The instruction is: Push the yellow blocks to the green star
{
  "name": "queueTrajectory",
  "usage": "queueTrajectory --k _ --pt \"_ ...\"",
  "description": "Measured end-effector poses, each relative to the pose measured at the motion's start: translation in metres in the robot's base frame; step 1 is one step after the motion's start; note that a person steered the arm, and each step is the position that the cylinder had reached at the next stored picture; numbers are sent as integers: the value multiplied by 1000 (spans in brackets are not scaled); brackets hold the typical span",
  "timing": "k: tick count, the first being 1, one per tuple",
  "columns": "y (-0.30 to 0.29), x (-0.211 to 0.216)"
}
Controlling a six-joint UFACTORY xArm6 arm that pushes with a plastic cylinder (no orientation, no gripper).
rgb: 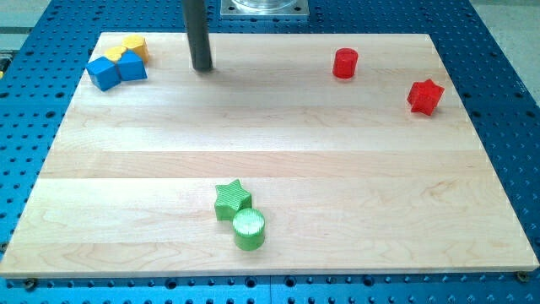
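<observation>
Two yellow blocks sit at the view's top left: one yellow block [134, 46] near the board's top edge and a second yellow block [116, 55] just left of it, partly hidden behind the blue blocks. The green star [232, 199] lies at the view's lower middle, touching a green cylinder [249, 229] just below and right of it. My tip [201, 67] rests on the board near the top, to the right of the yellow blocks and apart from them, far above the green star.
Two blue blocks, one [105, 73] and another [132, 67], touch the yellow ones from below. A red cylinder [344, 63] and a red star [424, 96] sit at the view's top right. The wooden board [270, 160] lies on a blue perforated table.
</observation>
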State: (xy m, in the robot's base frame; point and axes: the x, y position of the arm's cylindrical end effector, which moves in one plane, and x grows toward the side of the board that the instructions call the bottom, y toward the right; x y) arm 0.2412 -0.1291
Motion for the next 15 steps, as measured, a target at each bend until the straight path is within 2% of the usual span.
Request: queueTrajectory --k 1,2,3,4,5,7,8,10,11,12,13,14,15 --pt "-71 -39" --pt "-100 -25" --pt "-100 15" --pt "-82 34" --pt "-8 43" --pt "48 181" --pt "49 222" --pt "54 254" --pt "-64 260" --pt "-145 206" --pt "-175 158" --pt "-174 116" --pt "-175 100"
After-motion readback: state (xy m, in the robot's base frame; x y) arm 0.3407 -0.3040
